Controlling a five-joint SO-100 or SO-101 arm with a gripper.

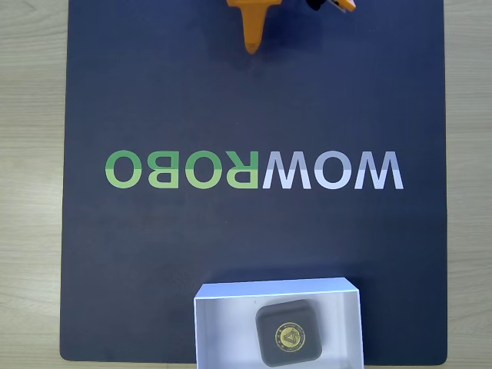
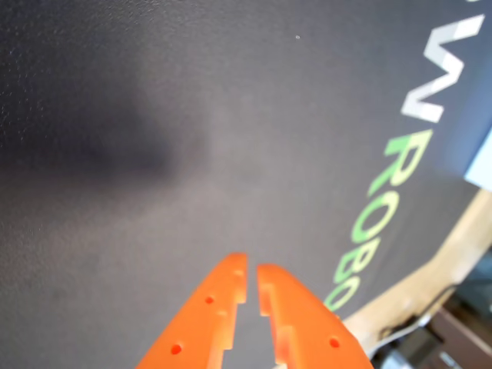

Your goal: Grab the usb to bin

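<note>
Claw (image 2: 251, 270) nearly closed on nothing near the mat's (image 1: 154, 254) far edge, we see the usb (image 1: 289, 333) already lying in the bin (image 1: 223, 294) at the near edge, so we judge it best to hold clear.

The fixed view looks straight down from well above, taking in the whole dark mat (image 1: 246, 115) on the worktop (image 1: 31, 154), its lettering reading upside down. The wrist view sits close above the mat (image 2: 192, 115), angled along it past the orange jaws. Both views share the mat and its lettering (image 1: 254, 170) (image 2: 384, 192).
</note>
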